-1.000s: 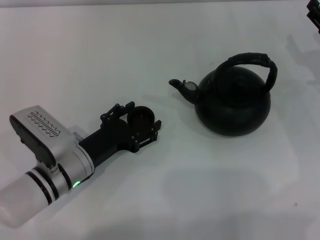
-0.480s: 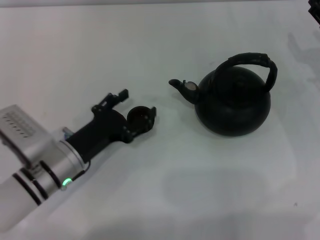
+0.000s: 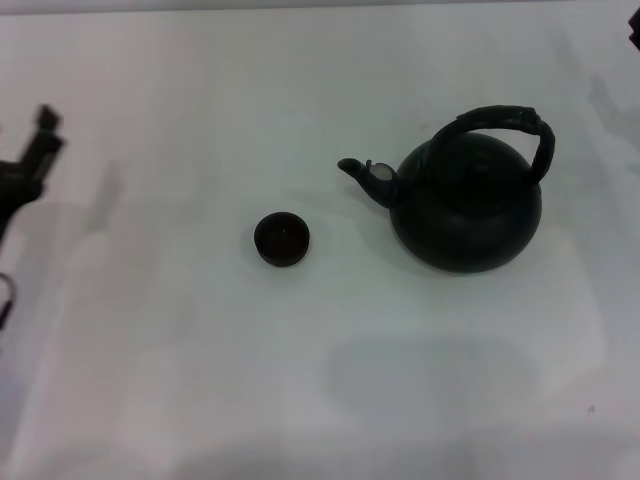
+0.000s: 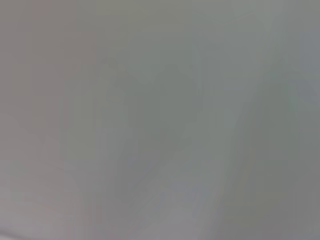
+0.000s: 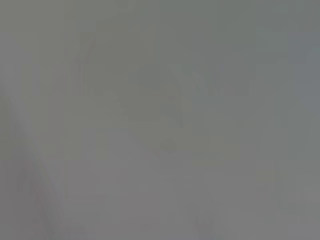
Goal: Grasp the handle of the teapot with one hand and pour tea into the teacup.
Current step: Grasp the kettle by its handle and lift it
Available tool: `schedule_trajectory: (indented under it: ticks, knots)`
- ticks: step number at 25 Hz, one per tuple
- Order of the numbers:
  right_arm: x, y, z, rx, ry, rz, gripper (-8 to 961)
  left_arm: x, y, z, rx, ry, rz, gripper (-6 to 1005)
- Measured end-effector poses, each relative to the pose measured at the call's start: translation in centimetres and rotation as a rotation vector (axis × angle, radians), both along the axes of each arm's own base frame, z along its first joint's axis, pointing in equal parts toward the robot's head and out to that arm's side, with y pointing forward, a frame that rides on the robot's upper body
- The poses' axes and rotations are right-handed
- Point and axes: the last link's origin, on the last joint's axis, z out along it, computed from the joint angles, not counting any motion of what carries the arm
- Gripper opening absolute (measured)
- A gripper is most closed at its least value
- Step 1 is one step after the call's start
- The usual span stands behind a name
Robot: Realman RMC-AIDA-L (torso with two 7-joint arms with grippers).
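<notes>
Teapot (image 3: 466,210) sits upright on the white table (image 3: 200,380), spout aimed at the teacup (image 3: 281,239) nearby, handle (image 3: 505,125) free for a grab (left gripper (image 3: 25,165) at far edge, fingers' state unclear; right gripper barely in view at the top right corner).

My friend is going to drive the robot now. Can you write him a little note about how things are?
Left gripper: at the table's far left edge, holding nothing.
Right gripper: only a sliver shows at the top right corner.
Teacup: upright on the table, left of the teapot, whose spout points toward it.
Done: cup is in place.
Left: grasp the handle, lift, pour.
</notes>
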Motion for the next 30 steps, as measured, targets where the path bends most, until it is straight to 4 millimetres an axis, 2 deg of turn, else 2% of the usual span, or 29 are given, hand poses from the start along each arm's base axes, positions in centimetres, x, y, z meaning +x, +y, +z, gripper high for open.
schedule_trajectory:
  ticks: [5, 11, 15, 19, 24, 30]
  knots:
    - [1.2, -1.8, -0.5, -0.037, 0.014, -0.021, 826, -3.9, -0.5, 2.4, 0.135, -0.052, 0.228, 876]
    - [2.5, -5.3, -0.4, -0.065, 0.051, -0.008, 826, -5.9, -0.4, 2.9, 0.147, -0.080, 0.353, 875]
    - [3.1, -8.5, 0.1, -0.175, 0.124, 0.040, 826, -6.3, 0.3, 3.2, 0.155, -0.086, 0.383, 875]
    - [2.3, -10.3, 0.7, -0.339, 0.169, 0.116, 827, -6.0, 1.5, 3.3, 0.145, -0.086, 0.380, 876]
    - [0.8, -10.8, 1.2, -0.542, 0.146, 0.123, 826, -5.6, 2.7, 3.4, 0.130, -0.071, 0.367, 875]
    - [-1.3, -10.3, 3.2, -0.564, -0.028, 0.048, 826, -5.3, 3.2, 3.4, 0.126, -0.063, 0.357, 876]
